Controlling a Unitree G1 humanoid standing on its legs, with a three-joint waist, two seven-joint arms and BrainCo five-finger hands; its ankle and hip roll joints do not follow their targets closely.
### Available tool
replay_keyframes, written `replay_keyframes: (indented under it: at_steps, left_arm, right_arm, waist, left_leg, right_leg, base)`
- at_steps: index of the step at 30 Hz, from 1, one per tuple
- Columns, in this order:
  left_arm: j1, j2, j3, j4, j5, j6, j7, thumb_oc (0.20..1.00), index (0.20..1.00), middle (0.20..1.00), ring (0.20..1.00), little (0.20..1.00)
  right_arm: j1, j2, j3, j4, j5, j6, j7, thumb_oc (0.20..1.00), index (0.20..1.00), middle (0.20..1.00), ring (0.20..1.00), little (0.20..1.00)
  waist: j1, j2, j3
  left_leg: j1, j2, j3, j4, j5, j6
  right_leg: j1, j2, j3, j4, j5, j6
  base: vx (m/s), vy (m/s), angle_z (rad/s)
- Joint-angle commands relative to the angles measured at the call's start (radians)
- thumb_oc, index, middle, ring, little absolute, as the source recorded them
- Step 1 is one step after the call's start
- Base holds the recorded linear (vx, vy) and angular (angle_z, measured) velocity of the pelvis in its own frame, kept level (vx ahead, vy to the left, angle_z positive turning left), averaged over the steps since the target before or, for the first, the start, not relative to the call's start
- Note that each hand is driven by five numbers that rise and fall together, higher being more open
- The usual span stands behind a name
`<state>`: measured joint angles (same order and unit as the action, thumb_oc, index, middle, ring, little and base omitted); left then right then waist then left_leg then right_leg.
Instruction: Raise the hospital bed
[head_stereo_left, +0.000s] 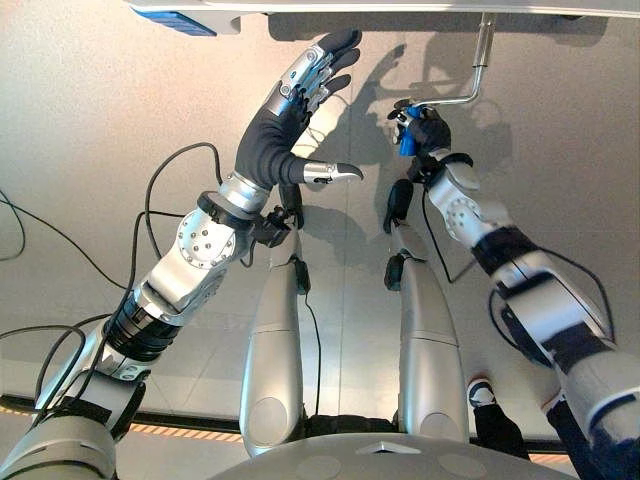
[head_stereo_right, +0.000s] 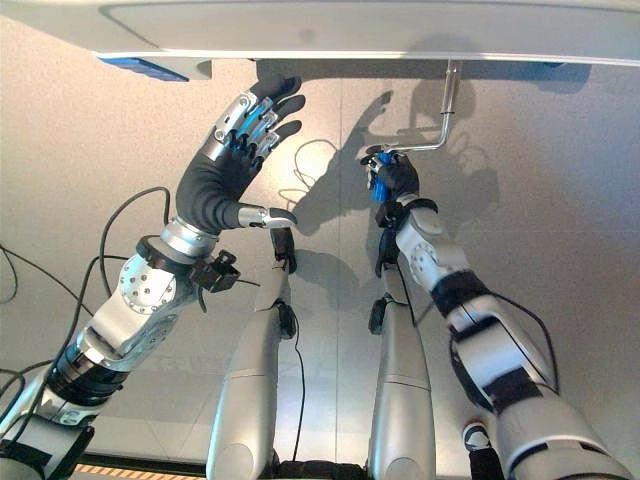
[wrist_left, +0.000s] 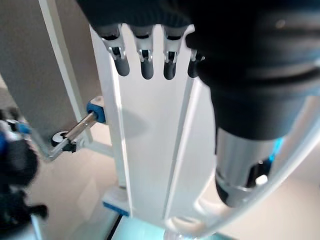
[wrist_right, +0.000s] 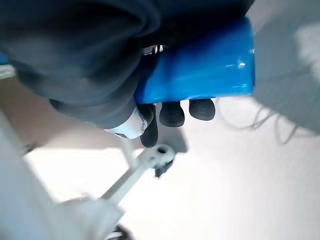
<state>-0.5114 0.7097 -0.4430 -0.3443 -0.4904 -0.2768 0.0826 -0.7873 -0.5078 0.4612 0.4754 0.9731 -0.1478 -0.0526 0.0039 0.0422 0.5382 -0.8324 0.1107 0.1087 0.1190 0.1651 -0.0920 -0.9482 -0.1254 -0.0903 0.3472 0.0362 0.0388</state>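
– Nearest, what's there?
– Right hand (wrist_right: 125, 65), fingers curled tight round the blue grip (wrist_right: 200, 62) of the crank (head_stereo_left: 455, 100); from the head it sits at about 1 o'clock, just under the bed (head_stereo_right: 350, 30).
– And the crank itself?
– Silver, bent; its shaft climbs to the bed's edge at 1 o'clock.
– Left hand?
– Left hand (head_stereo_left: 285, 120) at 11 o'clock, fingers straight and spread, thumb apart, holding nothing; dark tips near the bed's underside; whether they touch it I can't tell.
– Below?
– Floor (head_stereo_left: 80, 120), pale.
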Motion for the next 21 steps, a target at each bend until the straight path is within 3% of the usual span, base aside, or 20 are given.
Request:
replay_keyframes:
  at_steps: [1, 13, 21]
  left_arm:
    - [0.046, 0.030, 0.064, -0.145, 0.043, -0.064, -0.021, 1.000, 1.000, 1.000, 1.000, 1.000]
    - [0.124, 0.093, 0.149, -0.176, 0.050, -0.063, -0.056, 1.000, 1.000, 1.000, 1.000, 1.000]
    - [0.140, 0.088, 0.178, -0.188, 0.031, -0.069, -0.054, 1.000, 1.000, 1.000, 1.000, 1.000]
  right_arm:
    - [0.033, -0.092, -0.091, -0.111, 0.028, -0.130, -0.001, 0.200, 0.200, 0.200, 0.200, 0.200]
    - [0.289, -0.211, -0.269, -0.445, 0.089, -0.192, 0.057, 0.200, 0.200, 0.200, 0.200, 0.200]
    - [0.293, -0.205, -0.363, -0.392, 0.063, -0.246, -0.018, 0.200, 0.200, 0.200, 0.200, 0.200]
  waist:
    - [-0.036, -0.011, -0.018]
    - [-0.073, -0.034, -0.018]
    - [-0.083, -0.041, -0.018]
  left_leg:
    - [0.017, -0.002, 0.003, 0.060, -0.072, -0.002]
    - [0.072, 0.027, 0.027, 0.030, -0.058, -0.018]
    - [0.090, 0.038, 0.035, 0.019, -0.057, -0.024]
  right_leg:
    - [0.055, 0.015, -0.006, -0.106, 0.062, 0.088]
    - [0.065, 0.040, 0.005, -0.092, 0.048, 0.090]
    - [0.052, 0.053, 0.015, -0.070, 0.035, 0.086]
  base:
    - [-0.01, -0.033, -0.02]
    - [-0.01, -0.042, -0.06]
    - [0.01, -0.040, -0.05]
